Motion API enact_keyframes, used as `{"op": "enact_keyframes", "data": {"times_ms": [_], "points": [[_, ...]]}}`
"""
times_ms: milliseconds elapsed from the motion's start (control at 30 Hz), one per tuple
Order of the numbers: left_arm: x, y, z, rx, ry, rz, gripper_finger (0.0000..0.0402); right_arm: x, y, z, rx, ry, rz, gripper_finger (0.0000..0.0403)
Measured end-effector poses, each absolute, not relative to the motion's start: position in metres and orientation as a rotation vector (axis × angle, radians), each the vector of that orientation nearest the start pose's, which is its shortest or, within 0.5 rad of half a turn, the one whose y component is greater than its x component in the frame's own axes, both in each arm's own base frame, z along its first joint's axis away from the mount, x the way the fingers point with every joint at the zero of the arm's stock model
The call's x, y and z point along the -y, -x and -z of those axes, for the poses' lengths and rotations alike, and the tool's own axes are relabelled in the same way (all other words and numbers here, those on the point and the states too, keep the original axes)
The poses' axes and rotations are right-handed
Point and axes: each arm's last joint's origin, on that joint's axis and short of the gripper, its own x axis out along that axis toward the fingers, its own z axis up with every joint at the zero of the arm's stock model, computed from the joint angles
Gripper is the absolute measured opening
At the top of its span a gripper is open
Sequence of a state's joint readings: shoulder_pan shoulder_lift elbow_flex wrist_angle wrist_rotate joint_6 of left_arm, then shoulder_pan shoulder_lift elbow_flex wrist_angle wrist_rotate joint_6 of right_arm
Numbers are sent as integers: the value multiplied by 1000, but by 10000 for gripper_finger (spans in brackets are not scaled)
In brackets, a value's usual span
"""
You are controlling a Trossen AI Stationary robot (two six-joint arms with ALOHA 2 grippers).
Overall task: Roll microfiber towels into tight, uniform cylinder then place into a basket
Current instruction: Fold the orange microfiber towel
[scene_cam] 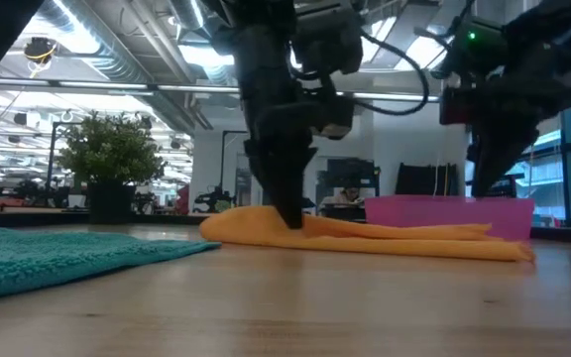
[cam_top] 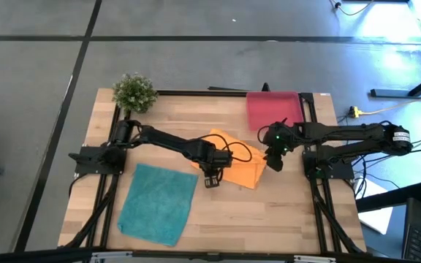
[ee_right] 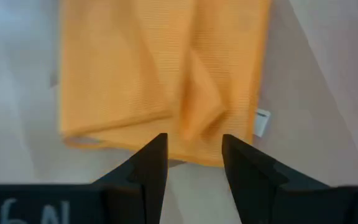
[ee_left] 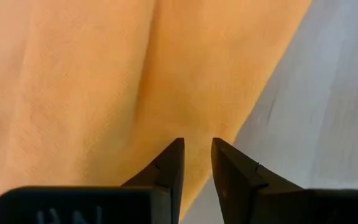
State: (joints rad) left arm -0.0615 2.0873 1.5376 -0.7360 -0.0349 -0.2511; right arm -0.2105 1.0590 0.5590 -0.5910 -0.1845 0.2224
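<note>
The orange towel [cam_top: 238, 164] lies folded and rumpled at the table's middle; it also shows in the low view [scene_cam: 395, 238]. My left gripper [cam_top: 212, 179] points down at the towel's near left part [scene_cam: 290, 218], its fingers nearly together over the cloth. My right gripper [cam_top: 275, 162] is open and hangs above the towel's right end [ee_right: 194, 146], touching nothing. The teal towel [cam_top: 156, 203] lies spread flat at the near left. The pinkish-red basket [cam_top: 272, 109] stands at the far right. My left gripper is above the orange towel close to its near edge [ee_left: 197, 124], with nothing held between its two fingers, which stand a narrow gap apart. The fingers come from above, pointing down. The towel lies on the table below them, slack.
A small green plant [cam_top: 134, 91] stands at the table's far left corner. Bare wood lies between the towels and along the near edge [cam_top: 269, 219]. A white tag [ee_right: 261, 121] sticks out at the orange towel's edge.
</note>
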Motion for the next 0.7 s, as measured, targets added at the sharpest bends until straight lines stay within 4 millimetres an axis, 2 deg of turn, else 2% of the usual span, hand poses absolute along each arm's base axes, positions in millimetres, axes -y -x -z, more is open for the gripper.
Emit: {"op": "enact_keyframes", "data": {"times_ms": [133,333,500,700], "points": [[16,-418,-169,-1257,133,-138,72,27,-177,-186,-1068,-350,57,154],[3,-415,-178,-1242,138,-158,70,17,-178,-168,-1044,-228,-60,154],[-2,-415,-182,-1231,152,-170,72,15,-176,-155,-1066,-111,35,154],[-2,-415,-182,-1227,166,-174,72,16,-175,-147,-1025,-120,65,154]]}}
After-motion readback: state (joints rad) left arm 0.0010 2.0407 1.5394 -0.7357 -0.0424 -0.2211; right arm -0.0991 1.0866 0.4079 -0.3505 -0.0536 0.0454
